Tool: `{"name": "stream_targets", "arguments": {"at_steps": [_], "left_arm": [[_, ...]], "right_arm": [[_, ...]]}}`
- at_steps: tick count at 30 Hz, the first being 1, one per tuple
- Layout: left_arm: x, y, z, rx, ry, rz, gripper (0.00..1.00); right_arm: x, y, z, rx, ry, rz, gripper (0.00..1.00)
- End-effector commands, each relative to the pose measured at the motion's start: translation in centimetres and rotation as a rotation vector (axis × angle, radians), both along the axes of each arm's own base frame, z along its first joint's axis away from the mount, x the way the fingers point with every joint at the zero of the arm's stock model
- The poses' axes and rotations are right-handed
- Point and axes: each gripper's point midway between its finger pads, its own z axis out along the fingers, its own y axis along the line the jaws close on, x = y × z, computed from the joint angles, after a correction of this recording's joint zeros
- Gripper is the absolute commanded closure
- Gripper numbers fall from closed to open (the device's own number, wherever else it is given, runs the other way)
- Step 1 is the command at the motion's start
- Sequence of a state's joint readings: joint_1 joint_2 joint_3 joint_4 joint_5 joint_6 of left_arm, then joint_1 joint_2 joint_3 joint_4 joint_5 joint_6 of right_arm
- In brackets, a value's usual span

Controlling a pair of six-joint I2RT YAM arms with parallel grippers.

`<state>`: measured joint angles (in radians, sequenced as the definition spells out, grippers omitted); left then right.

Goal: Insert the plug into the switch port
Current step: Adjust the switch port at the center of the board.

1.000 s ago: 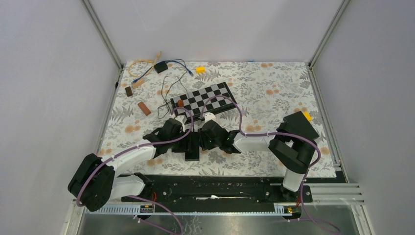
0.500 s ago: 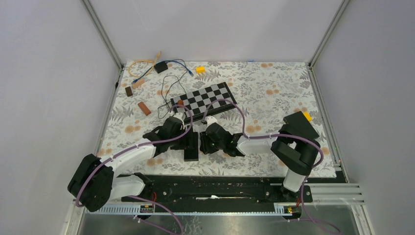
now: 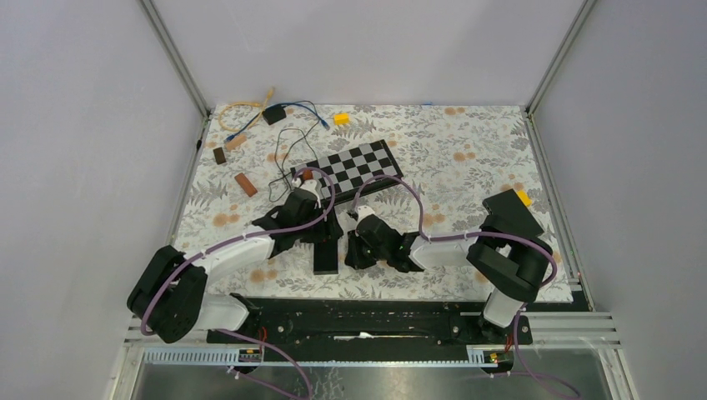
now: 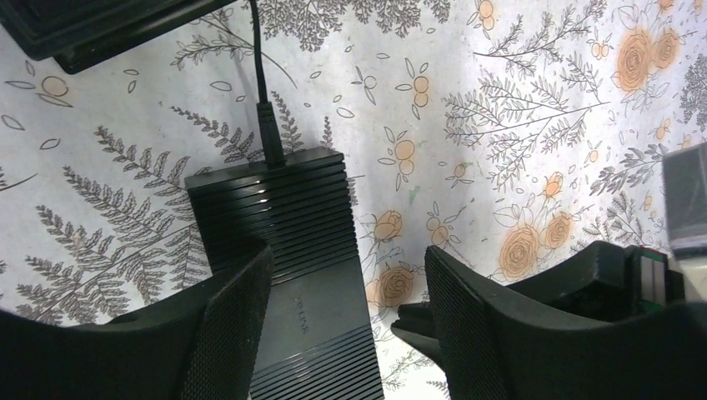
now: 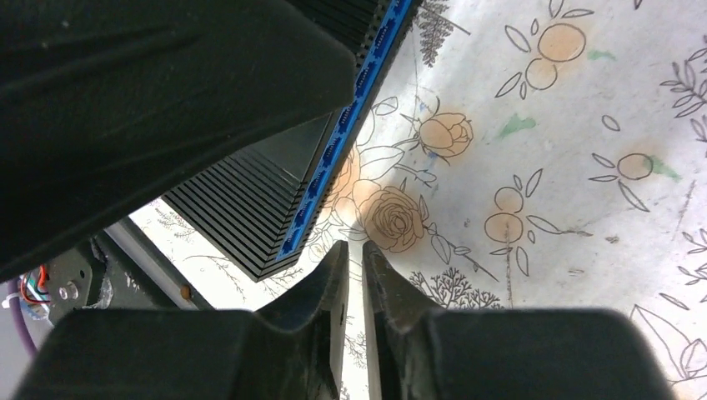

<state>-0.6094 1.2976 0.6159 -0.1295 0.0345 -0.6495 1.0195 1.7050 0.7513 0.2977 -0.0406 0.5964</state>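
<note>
Black switch point(image 4: 283, 225) sits under the released left pincer point(image 4: 346, 325), clenched right pincer point(image 5: 354, 258) beside it, chessboard point(image 3: 358, 162) beyond.

- left arm point(image 3: 238, 254): white shell between black joint housings, bulky black shoulder at 7 o'clock.
- right arm point(image 3: 442, 248): same white-and-black build.
- purple cables point(image 3: 383, 176) loop along both arms.
- left gripper point(image 4: 348, 250): matte black fingers point(image 4: 229, 333) with finely dimpled inner faces.
- right gripper point(image 5: 352, 250): smooth black fingers point(image 5: 308, 333); red and blue wires point(image 5: 33, 287) at 8 o'clock.

Left hand point(image 4: 348, 258) spread wide, right hand point(image 5: 354, 250) seemingly closed.
</note>
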Motion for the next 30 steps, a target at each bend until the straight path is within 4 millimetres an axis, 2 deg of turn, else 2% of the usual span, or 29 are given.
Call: {"name": "stream_targets", "arguments": {"at_steps": [1, 5, 11, 14, 16, 19, 25, 30], "left_arm": [[0.0, -0.6, -0.5, -0.015, 0.009, -0.019, 0.31], [-0.2, -0.5, -0.3, -0.012, 0.008, -0.028, 0.33], [1.2, 1.5, 3.2, 0.015, -0.109, 0.078, 0.30], [1.4, 2.8, 3.8, 0.040, -0.126, 0.137, 0.28], [1.2, 3.7, 3.2, 0.064, -0.110, 0.182, 0.28], [0.3, 4.4, 1.2, 0.086, -0.050, 0.209, 0.30], [-0.4, 3.5, -1.1, 0.054, 0.000, 0.180, 0.34], [-0.4, 2.6, -1.6, 0.031, -0.001, 0.133, 0.35]], "right_arm": [[-1.6, 0.5, -0.4, 0.024, 0.055, 0.036, 0.84], [-2.0, 1.0, -0.5, 0.065, 0.079, 0.036, 0.84], [-1.7, 0.8, -0.7, 0.053, 0.073, 0.016, 0.85], [-1.6, 0.7, -0.9, 0.044, 0.078, 0.010, 0.85], [-1.6, 0.7, -1.2, 0.038, 0.081, 0.005, 0.86], [-1.4, 0.5, -1.4, 0.024, 0.078, -0.005, 0.88], [-1.4, 0.6, -1.4, 0.023, 0.077, 0.000, 0.93], [-2.0, 1.4, -1.1, 0.063, 0.096, 0.041, 0.96]]}}
